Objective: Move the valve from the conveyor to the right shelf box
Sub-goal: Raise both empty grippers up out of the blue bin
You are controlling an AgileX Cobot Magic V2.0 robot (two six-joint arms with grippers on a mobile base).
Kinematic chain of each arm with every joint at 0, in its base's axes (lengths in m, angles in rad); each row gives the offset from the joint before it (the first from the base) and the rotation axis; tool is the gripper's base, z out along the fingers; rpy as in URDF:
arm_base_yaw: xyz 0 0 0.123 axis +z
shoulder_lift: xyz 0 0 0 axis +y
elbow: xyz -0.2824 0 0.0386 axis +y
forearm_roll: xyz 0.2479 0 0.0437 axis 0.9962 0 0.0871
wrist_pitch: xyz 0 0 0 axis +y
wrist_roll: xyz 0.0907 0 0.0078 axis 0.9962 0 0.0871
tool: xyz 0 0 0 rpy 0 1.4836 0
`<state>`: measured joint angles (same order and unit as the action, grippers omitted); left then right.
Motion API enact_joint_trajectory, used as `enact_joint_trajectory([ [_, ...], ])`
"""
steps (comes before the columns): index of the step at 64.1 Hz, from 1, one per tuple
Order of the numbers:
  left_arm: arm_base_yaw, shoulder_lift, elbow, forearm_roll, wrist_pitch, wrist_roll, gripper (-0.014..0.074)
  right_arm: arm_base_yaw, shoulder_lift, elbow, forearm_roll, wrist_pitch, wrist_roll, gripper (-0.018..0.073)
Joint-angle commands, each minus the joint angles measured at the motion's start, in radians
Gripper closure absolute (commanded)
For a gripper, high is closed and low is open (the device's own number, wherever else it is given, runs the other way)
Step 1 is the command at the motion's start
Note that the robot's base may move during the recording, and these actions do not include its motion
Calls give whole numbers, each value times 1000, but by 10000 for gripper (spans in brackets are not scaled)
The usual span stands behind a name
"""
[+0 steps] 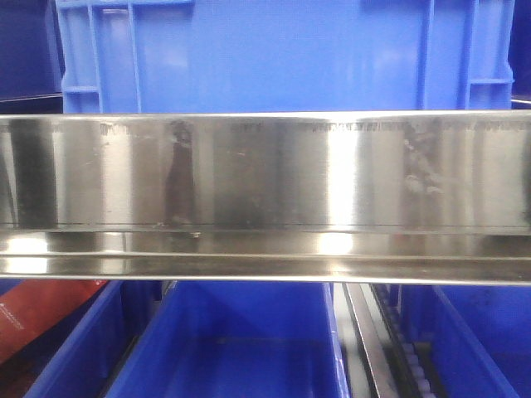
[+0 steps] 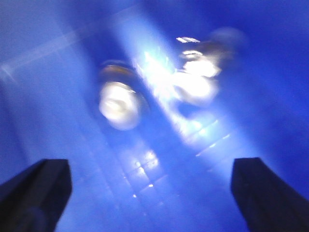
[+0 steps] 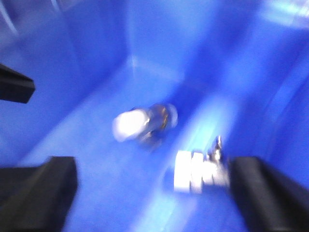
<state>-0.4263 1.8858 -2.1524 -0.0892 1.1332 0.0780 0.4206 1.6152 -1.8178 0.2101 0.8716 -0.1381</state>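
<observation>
Steel fills most of what we see from the front: the shelf [image 1: 265, 174] runs edge to edge as a mirror-bright rail with faint scratches, blue boxes [image 1: 249, 54] above it and more blue bins [image 1: 224, 348] below. Something red [image 1: 37, 311] shows at the lower left with pale print on it that is too small for us to read; we find no other writing or brand mark anywhere.

Both wrist cameras look down into blue plastic box interiors, and both views are blurred. Under the left gripper [image 2: 150, 193] two shiny metal pieces lie on the floor of a box [image 2: 58, 96]; its dark fingers [image 2: 36, 193] stand wide apart with nothing between them. Under the right gripper [image 3: 154, 193] the pincer is likewise spread wide and empty. There, the valve [image 3: 200, 171] rests on the box floor [image 3: 87, 145] near the right-hand finger, and a second silver fitting [image 3: 145, 123] lies a little farther in, apart from it.

We judge the valve sits there because it has been let go into the box, which fits the empty, open jaws above it. Neither wrist view shows the conveyor.
</observation>
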Motion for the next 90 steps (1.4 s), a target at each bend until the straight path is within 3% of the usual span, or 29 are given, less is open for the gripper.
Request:
enact_joint_trajectory([
  [1,-5,-76,-17,15,5,1,111,-2,-69,-10,0,-14,-1,207],
  [8,-5,-144,-17,49,8,1,271,-2,-135,-10,0,-14,-1,405],
  [18,13,-247,-17,101,17,-9,582,-4,-244,6,-40,-12,-1,726],
  [23,33,-291,-11,131,49,-12,707,-19,-297,38,-49,-20,17,715],
  [34,89,-440,117,196,28,-69,707,-94,-455,245,-53,-113,18,715],
  [50,96,-730,535,265,-227,-139,707,-113,-713,624,-67,-291,18,715],
  [67,96,-1153,1091,266,-548,-141,707,-113,-1026,997,-67,-387,18,715],
  [90,96,-1587,1546,248,-679,-141,707,-113,-1318,1340,-67,-437,18,715],
])
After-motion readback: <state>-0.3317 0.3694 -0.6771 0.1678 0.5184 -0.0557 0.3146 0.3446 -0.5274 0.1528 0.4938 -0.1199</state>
